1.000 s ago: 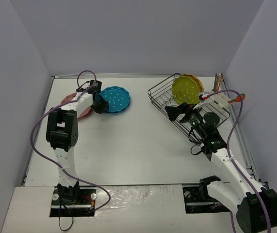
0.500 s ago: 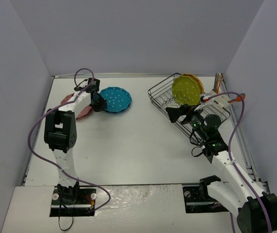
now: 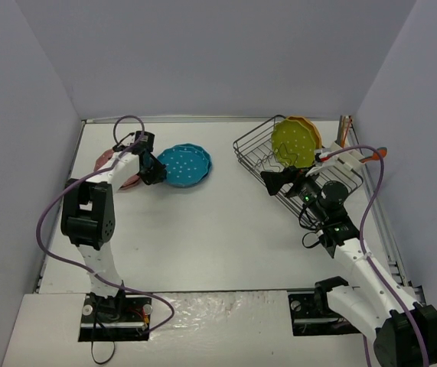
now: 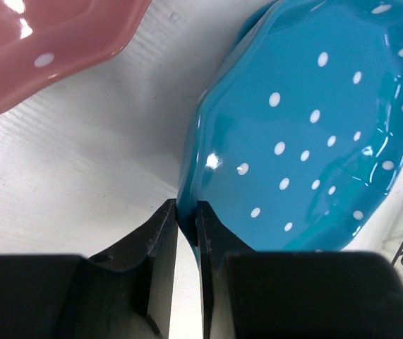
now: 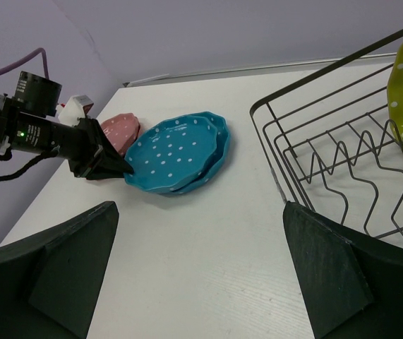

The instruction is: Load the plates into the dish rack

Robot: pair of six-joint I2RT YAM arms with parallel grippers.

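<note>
The left gripper (image 4: 187,212) is pinched almost closed on the near-left rim of the top blue plate (image 4: 314,141). This plate lies near the far left corner of the table (image 3: 218,237). From the right wrist, a second blue plate (image 5: 219,141) shows only as a crescent of rim underneath it.

The pink plate (image 4: 46,42) sits just beside them toward the left edge. It is cut off in the left wrist view and mostly covered by the arm from above.

The dish rack (image 3: 252,149) stands at the far right corner, with a yellow-green plate (image 3: 293,143) upright in it. An orange plate (image 3: 308,122) shows only a sliver behind that.

The right gripper (image 3: 279,178) hangs at the rack's near-left side, spread wide and holding nothing.
</note>
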